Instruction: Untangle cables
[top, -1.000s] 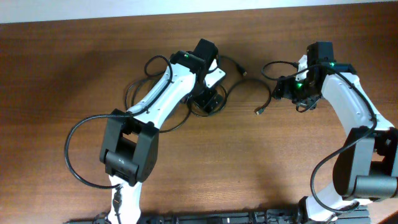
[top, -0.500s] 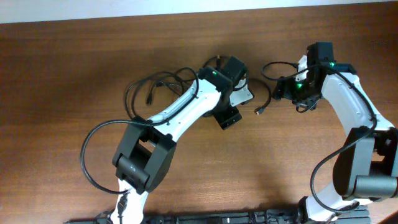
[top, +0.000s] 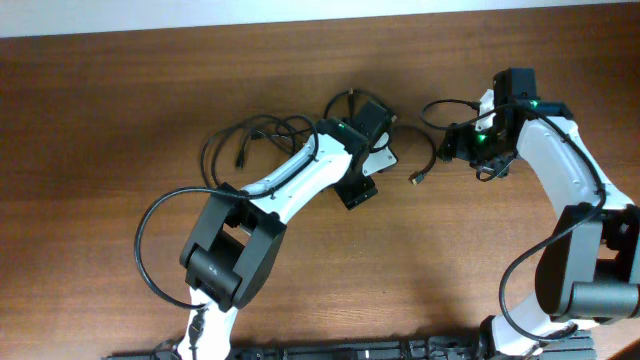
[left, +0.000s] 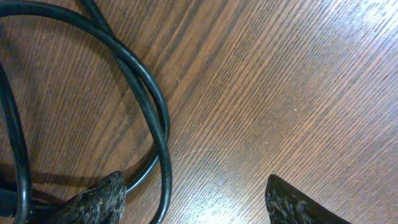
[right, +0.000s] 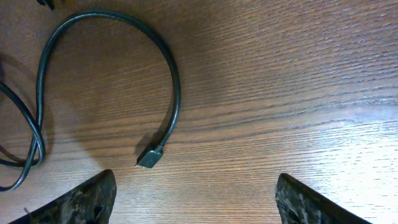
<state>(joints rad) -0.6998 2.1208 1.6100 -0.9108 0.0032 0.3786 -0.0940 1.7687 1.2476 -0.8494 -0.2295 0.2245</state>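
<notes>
Several thin black cables lie in a loose tangle (top: 255, 135) at the back left of the wooden table. One loop (top: 348, 100) shows beside my left arm. My left gripper (top: 355, 192) is open and low over the table. In the left wrist view a cable loop (left: 155, 106) runs down between the open fingers (left: 196, 202), close to the left one. A separate curved cable (top: 432, 152) ends in a small plug (top: 418, 178). My right gripper (top: 462, 148) is open and empty. In the right wrist view its fingers (right: 199, 199) sit just short of that plug (right: 149, 157).
The robot's own thicker black wires loop beside each arm, one at the front left (top: 140, 250) and one at the right (top: 510, 290). A dark bar (top: 330, 350) runs along the table's front edge.
My left arm swung right, away from the cable tangle, then eased slightly back left. The tangle it covered now shows. The right arm has not moved.
</notes>
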